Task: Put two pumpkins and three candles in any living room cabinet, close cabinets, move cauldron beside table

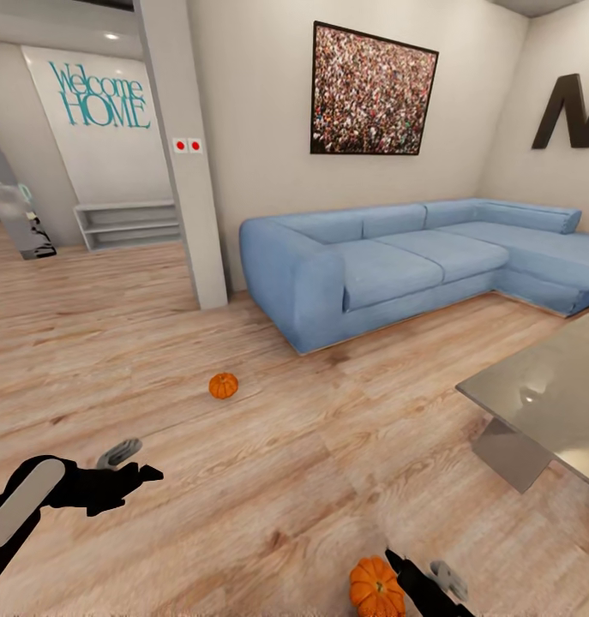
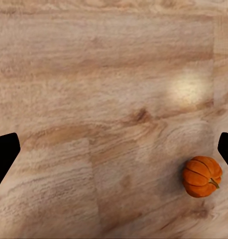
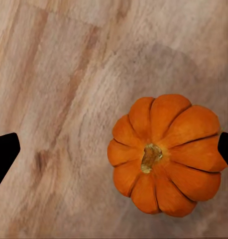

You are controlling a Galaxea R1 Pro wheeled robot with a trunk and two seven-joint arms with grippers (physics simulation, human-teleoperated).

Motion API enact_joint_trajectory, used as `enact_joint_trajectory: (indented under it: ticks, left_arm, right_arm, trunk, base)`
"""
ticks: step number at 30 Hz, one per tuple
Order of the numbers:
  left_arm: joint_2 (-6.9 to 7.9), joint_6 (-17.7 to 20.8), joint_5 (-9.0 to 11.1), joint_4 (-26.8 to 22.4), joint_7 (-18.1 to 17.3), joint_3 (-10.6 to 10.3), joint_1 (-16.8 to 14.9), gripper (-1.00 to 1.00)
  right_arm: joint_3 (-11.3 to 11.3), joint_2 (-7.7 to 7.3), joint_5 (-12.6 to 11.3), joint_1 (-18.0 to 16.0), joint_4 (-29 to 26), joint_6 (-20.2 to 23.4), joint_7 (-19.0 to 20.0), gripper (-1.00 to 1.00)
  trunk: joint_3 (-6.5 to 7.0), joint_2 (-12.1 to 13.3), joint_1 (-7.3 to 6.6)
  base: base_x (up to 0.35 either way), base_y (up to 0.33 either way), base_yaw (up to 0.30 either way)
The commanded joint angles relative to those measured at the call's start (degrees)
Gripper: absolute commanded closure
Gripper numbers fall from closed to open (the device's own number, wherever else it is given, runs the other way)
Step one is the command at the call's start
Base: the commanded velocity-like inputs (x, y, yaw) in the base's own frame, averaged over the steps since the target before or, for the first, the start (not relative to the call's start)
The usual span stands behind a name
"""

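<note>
Two orange ribbed pumpkins lie on the wood floor. One pumpkin point(image 1: 223, 386) sits mid-floor in front of the sofa, ahead and to the right of my left gripper point(image 1: 133, 464). In the left wrist view that gripper point(image 2: 114, 152) is open above bare floor, with a pumpkin point(image 2: 201, 176) close to one fingertip. The other pumpkin point(image 1: 375, 587) lies at the bottom edge, just left of my right gripper point(image 1: 427, 578). In the right wrist view the pumpkin point(image 3: 166, 154) lies stem up, off-centre between the wide-open fingers of the gripper point(image 3: 114, 149). The candles, cabinet and cauldron are out of view.
A blue corner sofa point(image 1: 397, 257) runs along the far wall. A low grey glossy table point(image 1: 543, 403) stands at the right. A white pillar point(image 1: 187, 171) rises at centre left, with a low shelf point(image 1: 127, 223) behind it.
</note>
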Motion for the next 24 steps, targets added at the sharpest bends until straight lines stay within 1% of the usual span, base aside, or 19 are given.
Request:
enact_joint_trajectory:
  ticks: [1, 7, 10, 13, 16, 21, 24]
  left_arm:
    - [0.02, 0.0, 0.6, 0.0, 0.6, -0.1, 0.0, -1.00]
    - [-0.02, 0.0, 0.6, 0.0, 0.6, -0.1, 0.0, -1.00]
    - [-0.02, 0.0, 0.6, 0.0, 0.6, -0.1, 0.0, -1.00]
    - [-0.02, 0.0, 0.6, 0.0, 0.6, -0.1, 0.0, -1.00]
    - [-0.04, 0.0, 0.6, -0.1, 0.6, -0.2, 0.0, -1.00]
    - [0.03, 0.1, 0.7, -0.4, 0.6, -0.1, 0.0, -1.00]
    - [0.24, 0.1, 1.0, -2.3, 0.5, -0.1, 0.0, -1.00]
  right_arm:
    - [0.5, -0.08, -0.6, 0.0, 0.1, -0.4, 0.0, -1.00]
    - [0.3, -0.39, -0.6, 0.0, 0.2, -0.7, -0.3, -1.00]
    - [-0.9, -0.55, -0.6, 0.0, 0.2, -0.8, -0.4, -1.00]
    - [-2.9, -0.65, -0.5, 0.0, 0.8, -1.0, -0.5, -1.00]
    - [-3.6, -0.61, -0.5, 0.0, 2.7, -2.4, -0.5, -1.00]
    - [-3.8, -0.54, -0.6, 0.0, 3.6, -3.4, -0.6, -1.00]
    - [-3.8, -0.53, -0.5, 0.0, 3.7, -3.5, -0.5, -1.00]
  trunk:
    - [-0.28, 0.0, 0.01]
    - [-1.61, -0.1, 0.17]
    - [-2.27, -0.2, 0.24]
    - [-2.94, -0.2, 0.32]
    - [-3.60, -0.2, 0.40]
    - [-4.71, -0.3, 0.53]
    - [-4.71, -0.3, 0.53]
  base:
    - [0.000, 0.000, 0.000]
    - [0.000, 0.000, 0.000]
    - [0.000, 0.000, 0.000]
    - [0.000, 0.000, 0.000]
    - [0.000, 0.000, 0.000]
    - [0.000, 0.000, 0.000]
    - [0.000, 0.000, 0.000]
